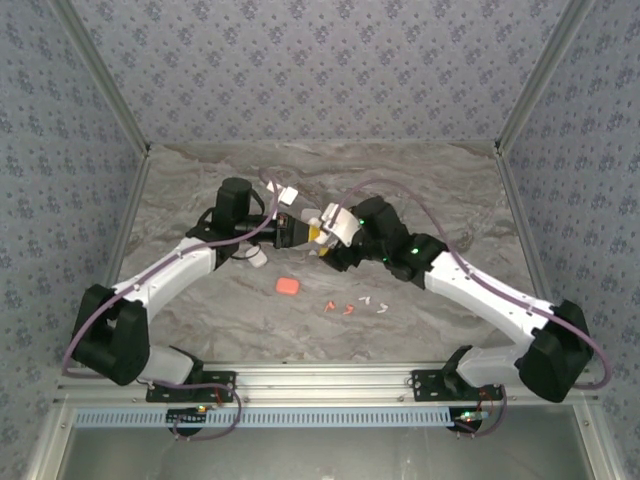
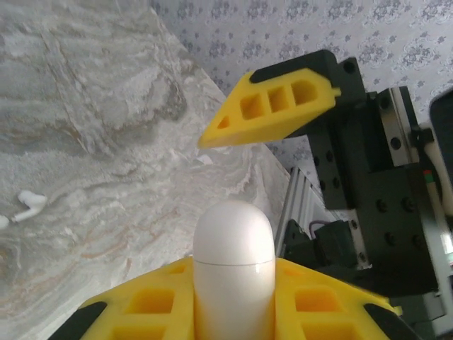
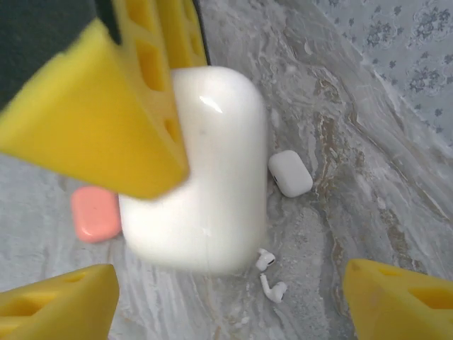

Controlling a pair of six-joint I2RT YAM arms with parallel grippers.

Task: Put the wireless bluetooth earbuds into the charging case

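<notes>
Marbled table (image 1: 200, 320), white charging case (image 2: 233, 262) inside left pincer (image 1: 300, 233).

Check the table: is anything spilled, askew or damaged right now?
Nothing damaged. The earbuds lie scattered loose on the table, and the white case gripped by the left tool looks closed, its seam shut.

A white charging case (image 3: 219, 177) is seen clamped between the yellow fingers (image 3: 92, 120) of the left hand (image 3: 185, 120), raised over the marbled tabletop (image 3: 354, 142). The right hand (image 3: 230, 273) is held with its own yellow fingers spread wide at the lower corners. On the tabletop a second white case (image 3: 290, 173) is laid shut, two white earbuds (image 3: 274, 290) are seen just beside each other nearer the camera, and a pink case (image 3: 95, 214) is partly hidden behind the held one.
</notes>
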